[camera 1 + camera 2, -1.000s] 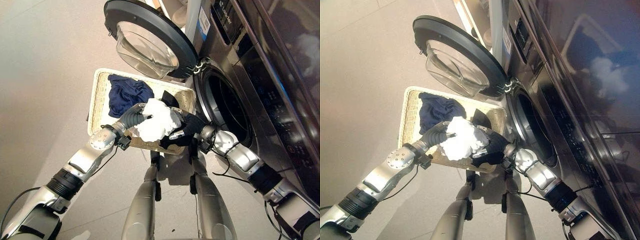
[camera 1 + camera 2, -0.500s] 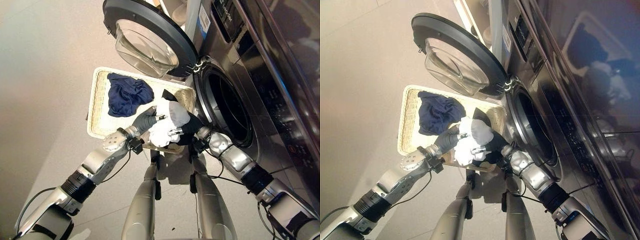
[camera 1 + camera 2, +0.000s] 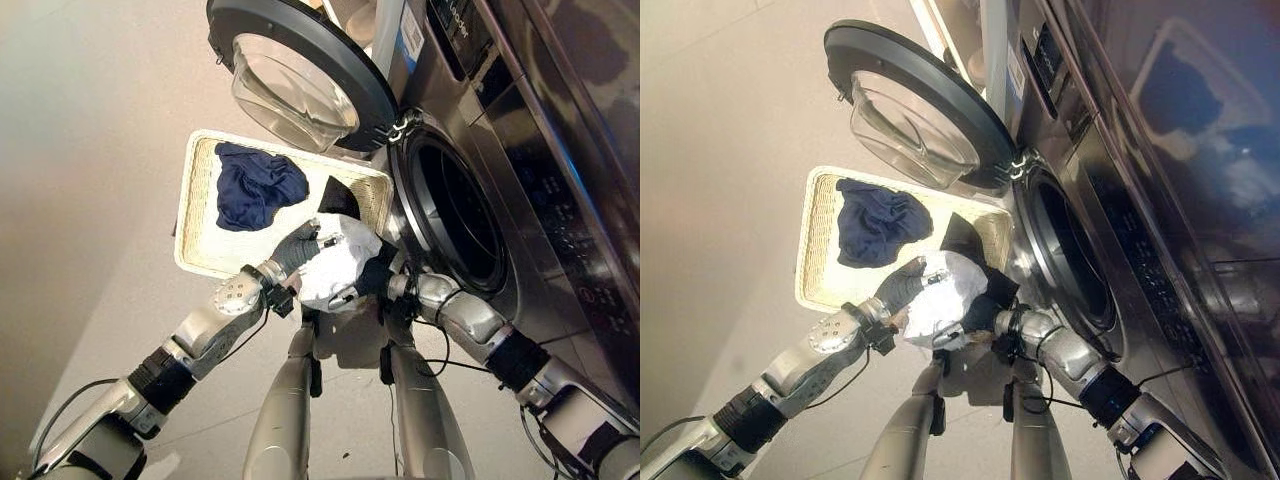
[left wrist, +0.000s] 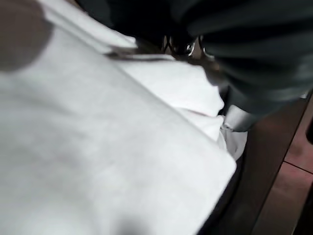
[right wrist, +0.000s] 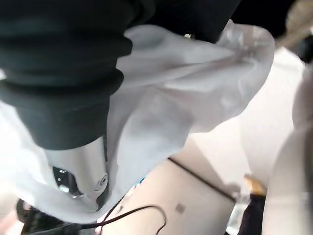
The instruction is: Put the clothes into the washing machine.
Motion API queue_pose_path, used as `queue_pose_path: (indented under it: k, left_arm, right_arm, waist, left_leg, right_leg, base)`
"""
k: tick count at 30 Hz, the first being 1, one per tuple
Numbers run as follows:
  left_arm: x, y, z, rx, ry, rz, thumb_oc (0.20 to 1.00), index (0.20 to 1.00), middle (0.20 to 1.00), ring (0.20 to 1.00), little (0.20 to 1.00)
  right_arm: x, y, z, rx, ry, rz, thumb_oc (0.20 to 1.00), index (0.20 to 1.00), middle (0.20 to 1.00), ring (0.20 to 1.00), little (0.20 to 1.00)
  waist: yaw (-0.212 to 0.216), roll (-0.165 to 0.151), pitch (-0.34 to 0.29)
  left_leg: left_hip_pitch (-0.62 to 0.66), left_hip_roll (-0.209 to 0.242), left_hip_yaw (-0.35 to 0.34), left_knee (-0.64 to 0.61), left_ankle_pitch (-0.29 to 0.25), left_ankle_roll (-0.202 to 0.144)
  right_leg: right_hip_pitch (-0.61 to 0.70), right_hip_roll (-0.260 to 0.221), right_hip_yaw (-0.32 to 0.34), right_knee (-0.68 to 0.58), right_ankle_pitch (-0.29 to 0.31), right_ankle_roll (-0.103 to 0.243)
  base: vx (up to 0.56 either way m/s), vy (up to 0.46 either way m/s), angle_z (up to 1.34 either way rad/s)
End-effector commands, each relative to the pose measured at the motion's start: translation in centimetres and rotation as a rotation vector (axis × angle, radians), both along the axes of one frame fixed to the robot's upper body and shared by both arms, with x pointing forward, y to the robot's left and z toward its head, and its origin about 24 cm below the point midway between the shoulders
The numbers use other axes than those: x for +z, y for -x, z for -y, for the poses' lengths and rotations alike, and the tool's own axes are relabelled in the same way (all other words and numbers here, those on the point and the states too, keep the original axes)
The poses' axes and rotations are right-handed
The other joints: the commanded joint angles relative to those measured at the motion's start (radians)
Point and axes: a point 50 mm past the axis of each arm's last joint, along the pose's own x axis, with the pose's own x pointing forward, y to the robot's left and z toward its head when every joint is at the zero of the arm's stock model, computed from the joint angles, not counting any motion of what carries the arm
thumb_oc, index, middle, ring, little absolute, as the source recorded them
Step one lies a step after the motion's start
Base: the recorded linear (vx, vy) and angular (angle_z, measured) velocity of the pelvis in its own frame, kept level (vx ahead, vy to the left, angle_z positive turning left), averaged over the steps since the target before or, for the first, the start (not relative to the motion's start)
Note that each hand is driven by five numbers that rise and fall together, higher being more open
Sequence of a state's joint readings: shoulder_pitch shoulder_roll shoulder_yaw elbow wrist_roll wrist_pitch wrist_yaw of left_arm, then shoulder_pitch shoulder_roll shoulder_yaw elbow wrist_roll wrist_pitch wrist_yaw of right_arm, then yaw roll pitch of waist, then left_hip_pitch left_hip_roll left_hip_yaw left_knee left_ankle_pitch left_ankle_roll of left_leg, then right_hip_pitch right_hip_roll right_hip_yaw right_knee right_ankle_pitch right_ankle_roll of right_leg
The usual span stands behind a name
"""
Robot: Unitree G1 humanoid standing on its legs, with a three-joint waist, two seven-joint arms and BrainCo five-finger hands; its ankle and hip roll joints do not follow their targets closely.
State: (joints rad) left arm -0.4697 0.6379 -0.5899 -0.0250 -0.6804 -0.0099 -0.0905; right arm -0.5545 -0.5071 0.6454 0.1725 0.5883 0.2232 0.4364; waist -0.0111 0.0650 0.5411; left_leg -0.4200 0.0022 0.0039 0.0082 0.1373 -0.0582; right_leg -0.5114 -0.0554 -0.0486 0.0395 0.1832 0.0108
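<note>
A bunched white garment (image 3: 342,264) hangs between my two hands, just off the basket's near right corner and in front of the lower left of the washing machine's opening (image 3: 455,225). My left hand (image 3: 298,247) grips its left side with fingers curled over the top. My right hand (image 3: 383,278) is open against it on the right and underneath, and cloth (image 5: 186,88) drapes round its fingers. Cloth (image 4: 98,147) lies right against my left hand in the left wrist view. A navy garment (image 3: 255,186) and a black garment (image 3: 338,197) lie in the wicker basket (image 3: 196,255).
The machine's round door (image 3: 300,75) stands swung open to the left, above the basket's far side. The basket sits on the floor directly left of the drum. Bare floor (image 3: 90,150) stretches to the left.
My left hand has carried the white bundle from over the basket's near edge rightward and nearer to me, closer to the drum opening. The left arm has stretched further right.
</note>
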Motion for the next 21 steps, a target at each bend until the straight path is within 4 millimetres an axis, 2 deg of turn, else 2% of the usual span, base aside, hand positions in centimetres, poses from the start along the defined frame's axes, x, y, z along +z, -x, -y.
queue_pose_path:
  k: [1, 3, 5, 6, 7, 9, 16, 21]
  left_arm:
    - [7.3, 2.5, 3.2, -0.207, 0.233, 0.320, 0.200, 0.200, 0.200, 0.200, 0.200]
    - [7.0, 2.5, 3.4, -0.219, 0.239, 0.297, 0.200, 0.200, 0.200, 0.200, 0.200]
    - [6.4, 2.6, 3.6, -0.227, 0.245, 0.270, 0.200, 0.200, 0.200, 0.200, 0.200]
    - [6.2, 2.6, 3.7, -0.236, 0.254, 0.245, 0.200, 0.200, 0.200, 0.200, 0.200]
    - [5.8, 2.7, 3.9, -0.236, 0.254, 0.231, 0.200, 0.200, 0.200, 0.200, 0.200]
    - [4.9, 2.8, 4.3, -0.238, 0.261, 0.185, 0.200, 0.200, 0.200, 0.200, 0.200]
    - [2.6, 2.9, 4.3, -0.192, 0.267, 0.096, 0.200, 0.200, 0.200, 0.200, 0.200]
    - [1.4, 2.6, 3.9, -0.118, 0.291, 0.065, 0.200, 0.200, 0.200, 0.200, 0.200]
  right_arm:
    - [-1.7, 5.1, -5.6, 0.295, -0.146, -0.188, 1.000, 1.000, 1.000, 1.000, 1.000]
    - [-1.9, 5.6, -6.0, 0.291, -0.218, -0.259, 1.000, 1.000, 1.000, 1.000, 1.000]
    - [-1.8, 6.0, -6.5, 0.277, -0.321, -0.329, 0.749, 0.749, 0.749, 0.749, 0.749]
    - [-1.7, 6.1, -6.7, 0.256, -0.377, -0.363, 0.388, 0.388, 0.388, 0.388, 0.388]
    - [-1.7, 6.1, -6.8, 0.246, -0.424, -0.385, 0.200, 0.200, 0.200, 0.200, 0.200]
    - [-1.2, 6.3, -7.3, 0.226, -0.515, -0.414, 0.200, 0.200, 0.200, 0.200, 0.200]
    - [-0.4, 6.1, -7.3, 0.140, -0.628, -0.361, 0.200, 0.200, 0.200, 0.200, 0.200]
    - [-0.5, 4.8, -6.5, -0.017, -0.694, -0.335, 0.200, 0.200, 0.200, 0.200, 0.200]
  waist:
    - [-0.012, -0.019, -0.021]
    - [-0.015, -0.020, -0.021]
    - [-0.018, -0.020, -0.021]
    - [-0.019, -0.021, -0.021]
    - [-0.020, -0.020, -0.021]
    - [-0.023, -0.020, -0.021]
    - [-0.030, -0.023, -0.021]
    - [-0.034, -0.022, -0.021]
  left_leg:
    - [-0.079, -0.082, 0.004, 0.061, 0.028, 0.051]
    - [-0.083, -0.079, 0.012, 0.057, 0.030, 0.048]
    - [-0.089, -0.076, 0.021, 0.057, 0.031, 0.046]
    - [-0.091, -0.076, 0.022, 0.057, 0.032, 0.045]
    - [-0.093, -0.077, 0.024, 0.054, 0.033, 0.045]
    - [-0.099, -0.078, 0.029, 0.045, 0.037, 0.046]
    - [-0.106, -0.078, 0.047, 0.012, 0.048, 0.047]
    - [-0.110, -0.078, 0.059, 0.007, 0.050, 0.048]
  right_leg:
    - [-0.004, 0.033, 0.010, 0.063, -0.026, 0.024]
    - [-0.008, 0.030, 0.003, 0.055, -0.020, 0.025]
    - [-0.014, 0.025, -0.002, 0.049, -0.014, 0.028]
    - [-0.015, 0.023, -0.004, 0.047, -0.010, 0.030]
    - [-0.017, 0.022, -0.006, 0.042, -0.007, 0.031]
    - [-0.026, 0.020, -0.011, 0.032, 0.004, 0.034]
    - [-0.040, 0.018, -0.018, -0.009, 0.035, 0.041]
    - [-0.049, 0.018, -0.017, -0.016, 0.045, 0.042]
  base:
    - [0.00, 0.000, 0.00]
    - [-0.01, 0.015, -0.02]
    - [0.00, 0.026, -0.11]
    - [0.00, 0.021, -0.14]
    - [0.01, 0.031, -0.14]
    - [0.00, 0.030, -0.07]
    - [0.00, 0.031, -0.09]
    - [0.00, 0.005, -0.01]
